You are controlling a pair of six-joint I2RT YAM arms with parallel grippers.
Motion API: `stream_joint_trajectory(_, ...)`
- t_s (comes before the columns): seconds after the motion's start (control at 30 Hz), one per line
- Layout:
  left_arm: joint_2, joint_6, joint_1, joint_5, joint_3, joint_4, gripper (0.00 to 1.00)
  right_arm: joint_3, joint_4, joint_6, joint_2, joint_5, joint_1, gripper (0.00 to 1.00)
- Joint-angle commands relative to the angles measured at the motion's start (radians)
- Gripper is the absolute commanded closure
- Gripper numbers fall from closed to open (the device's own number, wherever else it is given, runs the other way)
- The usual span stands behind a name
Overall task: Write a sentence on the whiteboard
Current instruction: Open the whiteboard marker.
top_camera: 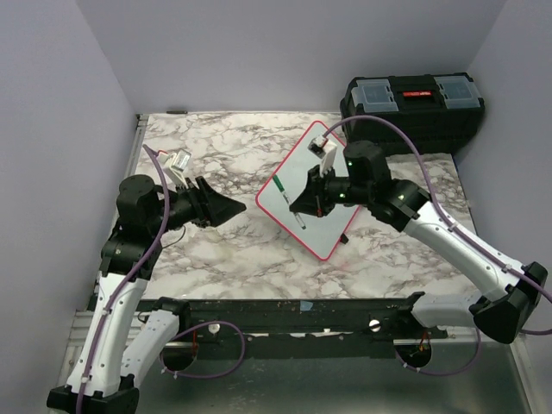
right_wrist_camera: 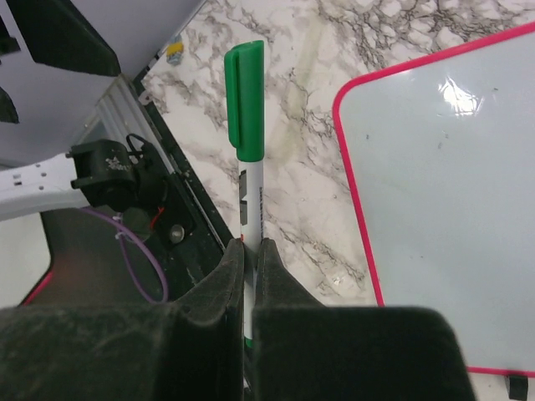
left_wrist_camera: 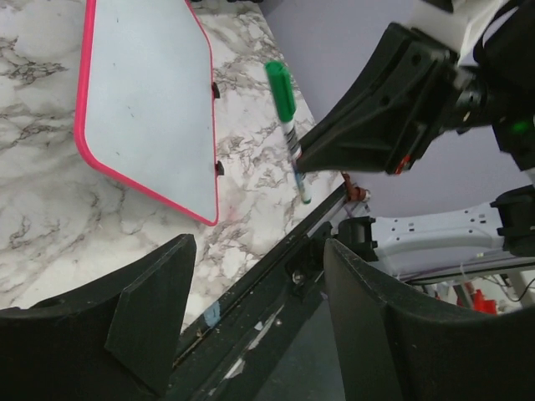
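**Item 1.** Black rail, nearest to us, which we logged running along the near edge of the worktop. The worktop had a white-and-grey marble pattern.

**Item 2.** Left gripper, black, near the left edge and pointing toward the middle. We noted its jaws parted with a clear gap and nothing between them. Through that gap, its own camera showed the rail.

**Item 3.** Right gripper, black, reaching in from the right edge. From above, we saw it hanging over the middle of the whiteboard. We found its jaws pinched tight on the marker.

**Item 4.** Marker, with a white barrel and its green cap on. The cap sat at the end away from the fingers. The marker touched nothing beneath it.

**Item 5.** Whiteboard, with a white face, red-pink rim and rounded corners. We logged it lying flat on the worktop, right of centre and turned like a diamond, one side toward the far right corner. There was a glare spot on its face. We saw no writing on it.

**Item 6.** Toolbox, black, with clear-lidded compartments and a red latch. We logged it at the far right corner, near the board but apart from it.

**Item 7.** Purple cable, which we noted arching over the right arm.
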Motion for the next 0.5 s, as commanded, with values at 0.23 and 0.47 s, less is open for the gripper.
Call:
stream_joint_trajectory(0.23,0.145,-0.141,-0.106,-0.169,0.213,-0.208,0.37,0.157,-0.149,-0.127,0.139,0.594,0.320,1.00)
stream_joint_trajectory(0.47,0.147,-0.177,-0.110,-0.232,0.191,-0.237,0.36,0.178,-0.145,-0.152,0.176,0.718,0.427,0.99)
